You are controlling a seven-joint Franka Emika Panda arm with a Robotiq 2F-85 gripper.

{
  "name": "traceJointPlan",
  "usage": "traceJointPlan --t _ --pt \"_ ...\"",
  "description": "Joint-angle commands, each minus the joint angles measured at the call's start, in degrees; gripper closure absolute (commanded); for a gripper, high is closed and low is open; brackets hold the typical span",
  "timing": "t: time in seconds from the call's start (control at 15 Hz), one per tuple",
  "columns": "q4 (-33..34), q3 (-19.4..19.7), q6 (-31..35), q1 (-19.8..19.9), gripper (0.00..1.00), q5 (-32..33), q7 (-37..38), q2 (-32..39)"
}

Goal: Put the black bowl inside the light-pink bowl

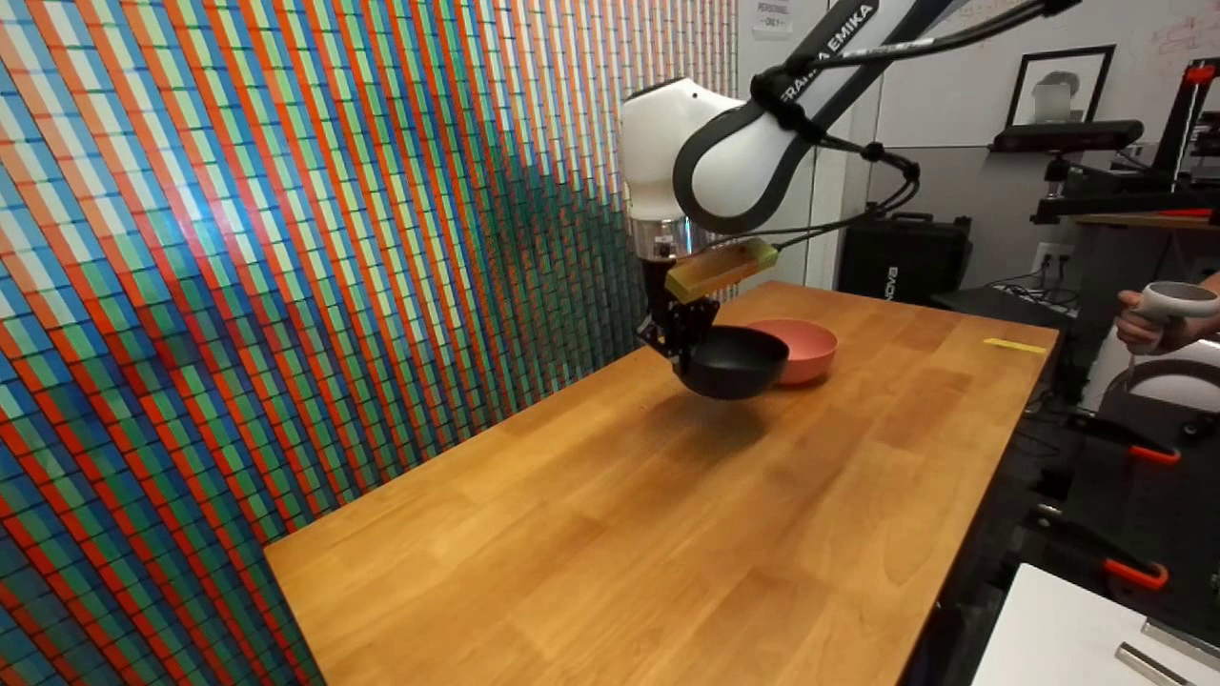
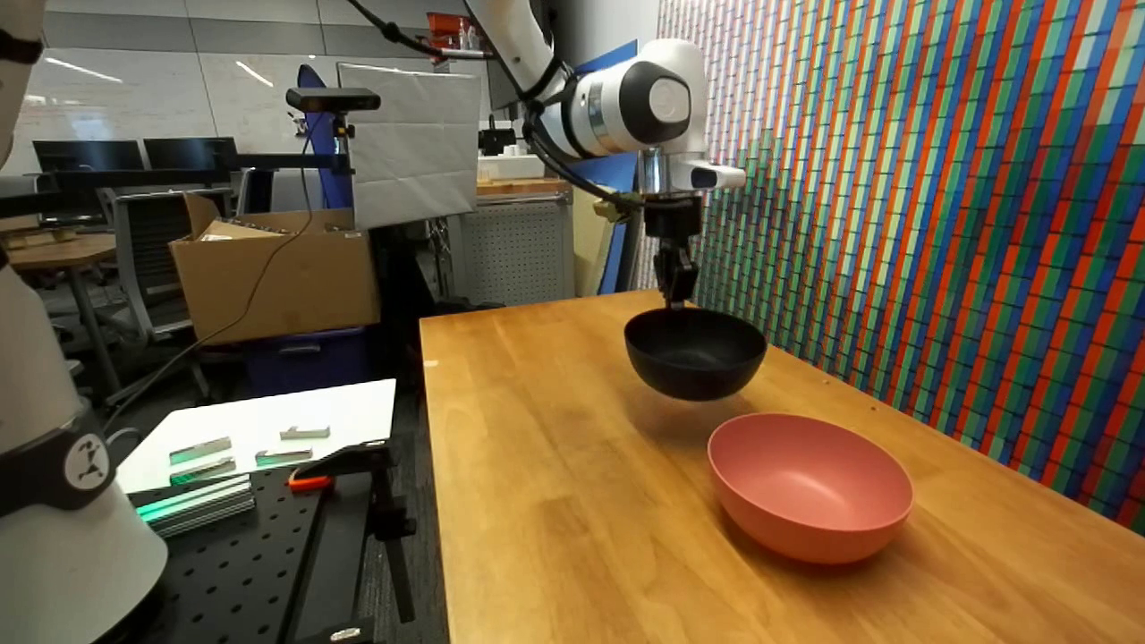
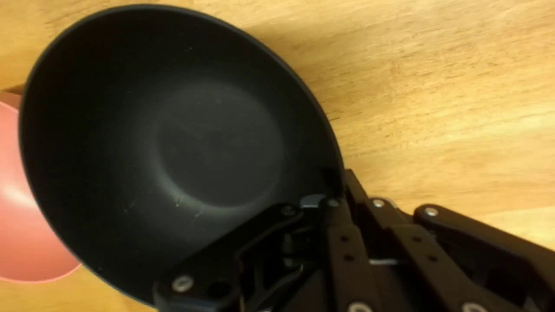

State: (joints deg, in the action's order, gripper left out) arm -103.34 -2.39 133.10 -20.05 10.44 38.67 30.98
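Note:
The black bowl shows in both exterior views (image 1: 734,367) (image 2: 696,358), held a little above the wooden table with its shadow beneath. It fills much of the wrist view (image 3: 217,143). My gripper (image 1: 681,360) is shut on the black bowl's rim, one finger inside and one outside, as the wrist view shows at the fingertips (image 3: 344,186). The light-pink bowl (image 2: 809,487) stands upright on the table beside the black bowl, apart from it, and looks empty. In an exterior view it is partly hidden behind the black bowl (image 1: 810,351); in the wrist view only its edge part shows (image 3: 26,234).
The wooden table (image 1: 610,534) runs along a wall of coloured tiles (image 2: 939,224), close to the gripper. A yellow strip (image 1: 1014,345) lies near the table's edge. A person's hand holds a white controller (image 1: 1178,300) beyond the table. A white board (image 2: 349,407) with metal pieces stands off the table.

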Motion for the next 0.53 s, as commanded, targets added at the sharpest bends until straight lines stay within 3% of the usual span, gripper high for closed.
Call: traceJointPlan --t 0.0,0.2,0.47 --pt "-1.62 -0.65 -5.32 0.57 0.95 -2.24 -1.13 -7.13" --pt "-1.66 -0.28 -7.67 1.33 0.95 -1.71 -0.28 -10.71" --pt "-2.08 1.55 -5.49 3.49 0.95 0.87 0.94 -12.02"
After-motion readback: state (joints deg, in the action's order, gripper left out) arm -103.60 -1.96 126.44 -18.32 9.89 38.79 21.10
